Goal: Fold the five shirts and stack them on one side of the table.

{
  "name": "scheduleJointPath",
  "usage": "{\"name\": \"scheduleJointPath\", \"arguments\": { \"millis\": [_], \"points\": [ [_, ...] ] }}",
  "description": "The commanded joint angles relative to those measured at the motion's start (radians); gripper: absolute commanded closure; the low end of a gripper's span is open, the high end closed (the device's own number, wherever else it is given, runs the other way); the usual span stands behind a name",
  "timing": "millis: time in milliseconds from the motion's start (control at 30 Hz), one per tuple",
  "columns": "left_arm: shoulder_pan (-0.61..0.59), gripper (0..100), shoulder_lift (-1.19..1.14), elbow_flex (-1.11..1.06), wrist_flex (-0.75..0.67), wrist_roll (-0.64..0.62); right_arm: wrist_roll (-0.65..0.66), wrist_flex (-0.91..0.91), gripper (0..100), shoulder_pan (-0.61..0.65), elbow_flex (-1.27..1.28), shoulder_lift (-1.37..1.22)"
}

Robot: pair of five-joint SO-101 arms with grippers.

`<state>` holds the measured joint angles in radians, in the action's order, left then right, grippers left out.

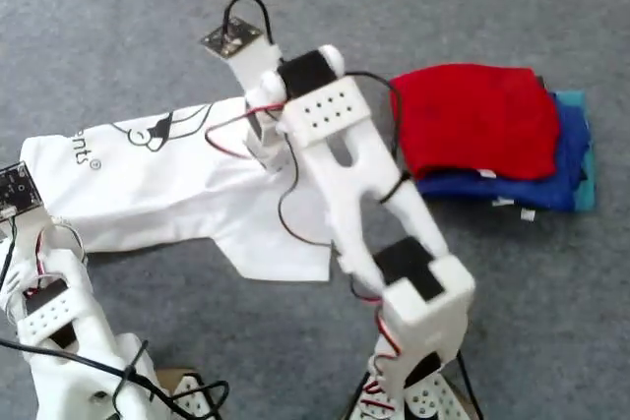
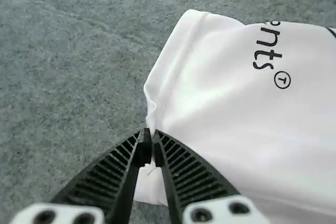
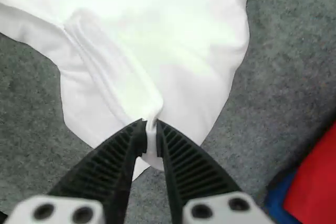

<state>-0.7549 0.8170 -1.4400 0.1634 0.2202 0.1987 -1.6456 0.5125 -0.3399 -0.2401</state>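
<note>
Right arm (image 1: 346,172) over white shirt (image 1: 148,184) middle

The right arm (image 1: 340,159) is stretching from the lower centre of the high view toward the upper middle, with its wrist tipping downward. The right gripper (image 3: 151,128) is pinching a fold of the white shirt (image 3: 157,35), jaws nearly together. The left arm (image 1: 54,307) is crouching at the lower left, and the left gripper (image 2: 149,141) is clamping the shirt's edge the same way.
</note>
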Motion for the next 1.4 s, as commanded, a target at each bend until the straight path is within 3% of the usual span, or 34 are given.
{"name": "scheduleJointPath", "arguments": {
  "millis": [0,267,533,700,900,1133,1267,1367],
  "points": [
    [0.012,97,-0.014,0.128,0.141,0.012,-0.011,0.092,98.5,-0.009,0.206,0.166],
    [0.097,97,-0.003,0.211,0.376,0.012,-0.011,0.244,98.5,-0.012,0.653,0.476],
    [0.005,97,-0.012,0.214,0.373,0.014,-0.011,0.313,98.5,-0.006,0.960,0.720],
    [0.001,97,-0.014,0.163,0.354,0.101,-0.005,0.459,98.5,-0.002,1.125,0.753],
    [-0.028,97,-0.014,0.119,0.292,0.104,-0.005,0.583,98.4,-0.003,1.190,0.753],
    [-0.039,95,-0.014,0.114,0.276,0.064,0.049,0.577,98.1,-0.002,1.233,0.753],
    [-0.088,80,-0.014,0.124,0.279,-0.040,0.094,0.488,85.8,-0.005,1.245,0.760],
    [-0.124,80,-0.011,0.162,0.311,-0.068,0.097,0.400,75.5,-0.003,1.182,0.760]
  ]
}}
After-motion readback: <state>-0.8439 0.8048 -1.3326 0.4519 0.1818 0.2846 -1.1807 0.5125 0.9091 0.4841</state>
